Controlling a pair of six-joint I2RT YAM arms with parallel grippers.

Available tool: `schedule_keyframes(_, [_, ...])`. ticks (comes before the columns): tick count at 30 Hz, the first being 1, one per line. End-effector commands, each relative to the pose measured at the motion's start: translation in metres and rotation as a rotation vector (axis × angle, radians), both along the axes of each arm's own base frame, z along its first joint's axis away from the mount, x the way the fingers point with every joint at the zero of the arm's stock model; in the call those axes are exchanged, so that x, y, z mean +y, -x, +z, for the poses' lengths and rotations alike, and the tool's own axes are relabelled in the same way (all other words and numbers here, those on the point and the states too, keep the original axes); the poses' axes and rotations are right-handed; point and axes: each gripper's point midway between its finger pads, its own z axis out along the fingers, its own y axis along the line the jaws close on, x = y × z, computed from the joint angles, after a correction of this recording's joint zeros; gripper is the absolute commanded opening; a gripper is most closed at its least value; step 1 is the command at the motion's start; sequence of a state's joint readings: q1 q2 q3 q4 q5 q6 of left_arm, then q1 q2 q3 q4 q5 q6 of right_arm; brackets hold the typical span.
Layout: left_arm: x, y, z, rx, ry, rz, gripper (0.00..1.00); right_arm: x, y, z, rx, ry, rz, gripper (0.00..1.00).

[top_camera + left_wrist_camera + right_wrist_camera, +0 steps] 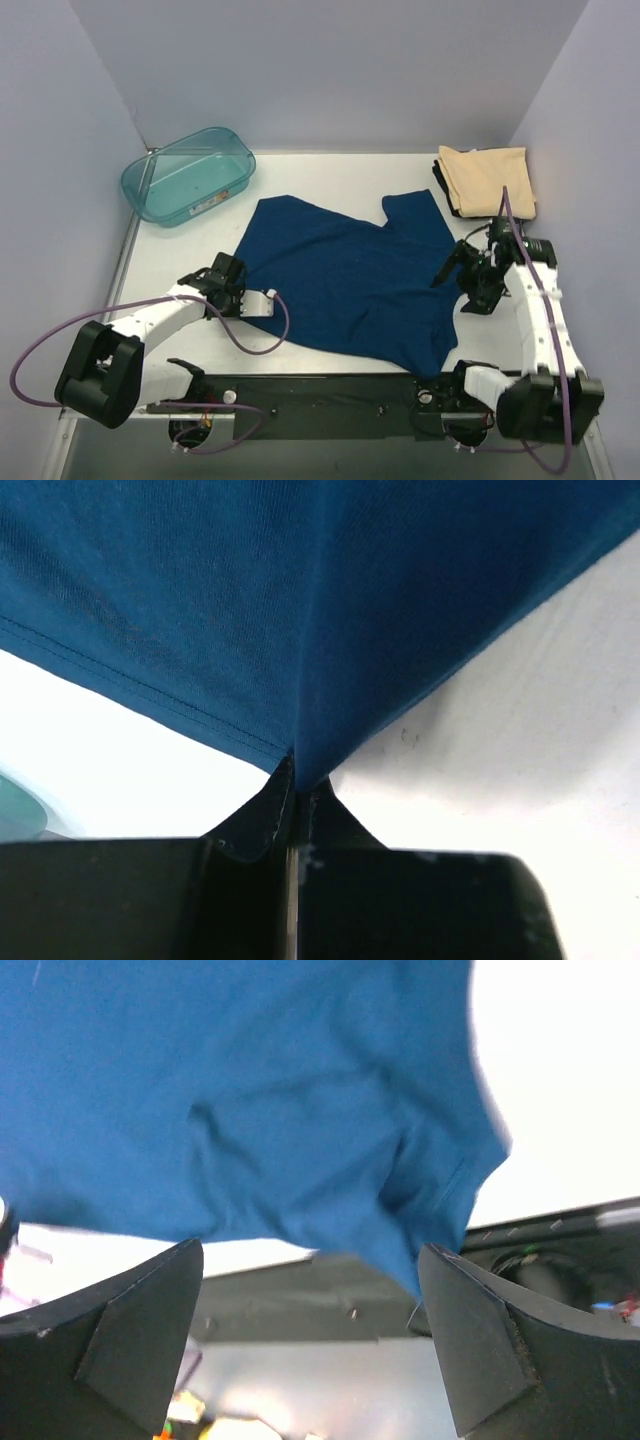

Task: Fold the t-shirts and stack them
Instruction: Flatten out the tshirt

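right claw [310, 1250] spread wide, seemingly clear of blue shirt [250, 1100].

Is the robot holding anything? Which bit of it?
The left pincer is shut on the blue t-shirt, pinching its hemmed edge. The right pincer is open, holding nothing.
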State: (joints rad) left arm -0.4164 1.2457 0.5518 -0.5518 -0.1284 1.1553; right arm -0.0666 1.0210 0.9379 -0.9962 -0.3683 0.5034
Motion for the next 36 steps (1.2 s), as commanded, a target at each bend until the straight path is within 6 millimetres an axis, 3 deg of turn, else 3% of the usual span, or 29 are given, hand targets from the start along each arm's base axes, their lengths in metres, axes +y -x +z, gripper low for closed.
schedule_keyframes(1, [0.008, 0.006, 0.017, -0.001, -0.007, 0.025, 0.0, -0.071, -0.064, -0.038, 0.072, 0.245, -0.067, 0.83])
schedule_keyframes(7, [0.016, 0.018, 0.026, 0.0, -0.016, 0.056, 0.0, -0.094, -0.131, -0.073, 0.204, 0.257, -0.01, 0.84])
schedule_keyframes(9, [0.018, 0.022, 0.026, 0.013, -0.016, 0.072, 0.0, -0.089, -0.149, -0.084, 0.236, 0.205, 0.024, 0.84])
schedule_keyframes(12, [0.019, 0.027, 0.026, 0.033, -0.019, 0.098, 0.0, -0.084, -0.159, -0.107, 0.31, 0.153, 0.042, 0.78])
schedule_keyframes(14, [0.021, 0.031, 0.026, 0.049, -0.021, 0.122, 0.0, -0.078, -0.168, -0.118, 0.342, 0.104, 0.064, 0.54])
schedule_keyframes(15, [0.021, 0.032, 0.026, 0.055, -0.018, 0.133, 0.0, -0.075, -0.175, -0.126, 0.352, 0.08, 0.071, 0.35])
schedule_keyframes(16, [0.022, 0.033, 0.026, 0.059, -0.022, 0.14, 0.0, -0.07, -0.18, -0.126, 0.347, 0.051, 0.084, 0.27])
schedule_keyframes(17, [0.022, 0.034, 0.025, 0.06, -0.018, 0.151, 0.0, -0.068, -0.191, -0.13, 0.34, 0.042, 0.091, 0.08])
schedule_keyframes(18, [0.022, 0.034, 0.026, 0.06, -0.017, 0.158, 0.0, -0.066, -0.208, -0.125, 0.301, 0.029, 0.099, 0.0])
schedule_keyframes(21, [0.018, 0.031, 0.027, 0.069, 0.001, 0.201, 0.0, -0.064, -0.25, -0.126, 0.23, -0.009, 0.081, 0.0])
schedule_keyframes(24, [0.006, 0.025, 0.028, 0.077, 0.048, 0.226, 0.0, -0.064, -0.32, -0.113, 0.071, -0.024, 0.049, 0.0])
schedule_keyframes(27, [-0.007, 0.019, 0.025, 0.086, 0.058, 0.227, 0.0, -0.06, -0.369, -0.098, -0.069, -0.041, 0.015, 0.02])
schedule_keyframes(28, [-0.013, 0.021, 0.021, 0.102, 0.045, 0.212, 0.0, -0.061, -0.381, -0.094, -0.114, -0.026, 0.012, 0.18])
schedule_keyframes(30, [-0.018, 0.025, 0.016, 0.114, 0.022, 0.197, 0.0, -0.073, -0.381, -0.088, -0.126, 0.027, -0.02, 0.4])
schedule_keyframes(31, [-0.018, 0.026, 0.016, 0.112, 0.009, 0.193, 0.0, -0.08, -0.372, -0.095, -0.101, 0.052, -0.023, 0.43])
schedule_keyframes(32, [-0.018, 0.028, 0.015, 0.114, 0.001, 0.192, 0.0, -0.083, -0.368, -0.077, -0.129, 0.078, 0.0, 0.49])
schedule_keyframes(33, [-0.015, 0.027, 0.016, 0.105, -0.012, 0.199, 0.0, -0.087, -0.354, -0.08, -0.098, 0.11, 0.012, 0.5])
schedule_keyframes(34, [-0.013, 0.029, 0.016, 0.105, -0.019, 0.201, 0.0, -0.091, -0.349, -0.049, -0.151, 0.159, 0.046, 0.52])
schedule_keyframes(35, [-0.009, 0.029, 0.018, 0.097, -0.035, 0.2, 0.0, -0.094, -0.328, -0.058, -0.098, 0.203, 0.058, 0.52])
schedule_keyframes(36, [-0.008, 0.029, 0.02, 0.089, -0.038, 0.194, 0.0, -0.098, -0.319, -0.022, -0.157, 0.256, 0.076, 0.54])
